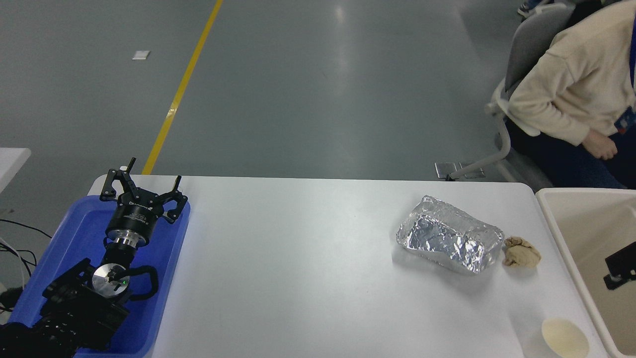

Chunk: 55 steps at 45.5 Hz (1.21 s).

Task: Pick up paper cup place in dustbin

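The paper cup (565, 338) is small and cream-white, and stands upright at the table's near right corner, close to the dustbin's wall. The dustbin (550, 215) is a large beige bin at the table's right edge. Only a black tip of my right gripper (619, 266) shows at the right edge, over the dustbin's inside, to the right of the cup and farther back. It holds nothing that I can see. My left gripper (144, 188) is parked open and empty at the lower left, over the blue tray.
A crinkled silver foil tray (449, 240) lies right of the table's middle, with a crumpled tan paper wad (521, 252) just to its right. A blue plastic tray (74, 233) sits at the left. A person in a cream sweater (571, 84) sits at the far right.
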Each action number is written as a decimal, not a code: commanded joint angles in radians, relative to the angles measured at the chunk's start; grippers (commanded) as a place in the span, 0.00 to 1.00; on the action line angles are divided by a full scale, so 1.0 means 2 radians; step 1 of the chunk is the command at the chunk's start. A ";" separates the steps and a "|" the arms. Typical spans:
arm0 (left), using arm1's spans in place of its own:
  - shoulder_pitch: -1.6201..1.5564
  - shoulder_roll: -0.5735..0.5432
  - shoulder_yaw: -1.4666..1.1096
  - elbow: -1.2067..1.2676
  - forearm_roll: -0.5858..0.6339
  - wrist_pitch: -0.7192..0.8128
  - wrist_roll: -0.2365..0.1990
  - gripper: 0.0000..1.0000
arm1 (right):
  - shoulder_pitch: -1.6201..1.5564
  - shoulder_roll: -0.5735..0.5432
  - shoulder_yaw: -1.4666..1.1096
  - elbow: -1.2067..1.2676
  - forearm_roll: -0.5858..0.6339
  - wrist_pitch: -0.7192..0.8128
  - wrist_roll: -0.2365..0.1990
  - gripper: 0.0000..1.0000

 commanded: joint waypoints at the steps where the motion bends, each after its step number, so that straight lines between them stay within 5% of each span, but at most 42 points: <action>1: 0.000 0.000 0.000 0.000 0.000 0.000 0.000 1.00 | -0.135 -0.003 0.064 -0.022 -0.008 -0.121 0.000 1.00; 41: 0.000 0.000 0.000 0.000 0.000 0.000 0.000 1.00 | -0.210 0.011 0.122 -0.019 -0.008 -0.113 -0.001 0.95; 45: 0.000 0.000 0.000 0.000 0.000 0.000 0.000 1.00 | -0.223 0.012 0.123 -0.021 -0.003 -0.115 -0.002 0.79; 55: 0.000 0.000 0.000 0.000 0.000 0.000 0.000 1.00 | -0.229 0.004 0.123 -0.022 0.038 -0.113 -0.013 0.08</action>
